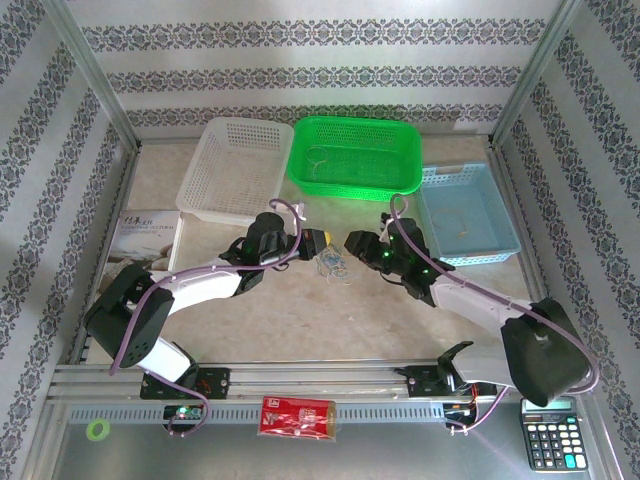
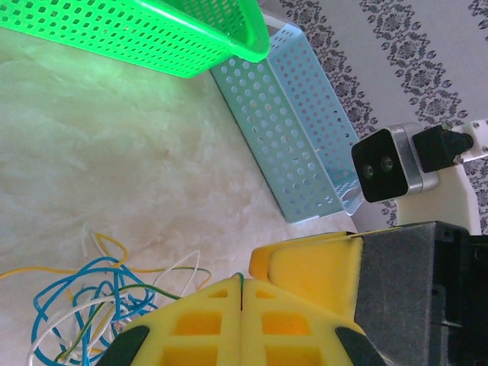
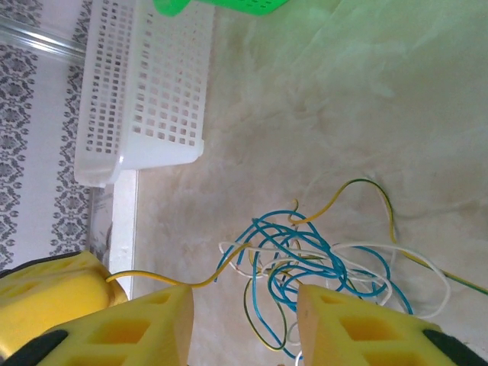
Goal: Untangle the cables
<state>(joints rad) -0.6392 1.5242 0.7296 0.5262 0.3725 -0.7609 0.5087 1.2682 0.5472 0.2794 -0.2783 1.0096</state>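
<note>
From above, the cables [image 1: 333,264] lie in 1 small heap near the middle of the desk [image 1: 300,315]. They are a little way in front of the green basket [image 1: 355,155], which sits at the far edge. The left hand [image 1: 318,240] and the right hand [image 1: 356,243] are just beside the heap, 1 on each side.

From the left wrist, the left hand is shut tight. A thin cable runs right into the crack between its yellow fingers [image 2: 206,313].

From the right wrist, the right hand has its 2 fingers [image 3: 152,324] apart and holds nothing. The heap lies just past the gap. The yellow cable [image 3: 152,276] goes from the heap over to the left hand, which pinches its end. The cables are very thin and bendy. Blue, white, yellow and green loops cross over each other many times.

I think the step now is to get 1 cable out. To do it well, the right hand should close on the rest of the heap and keep it down. Then the left hand can pull the yellow cable away slowly. A fast pull could drag the whole heap or make a knot tighter.
</note>
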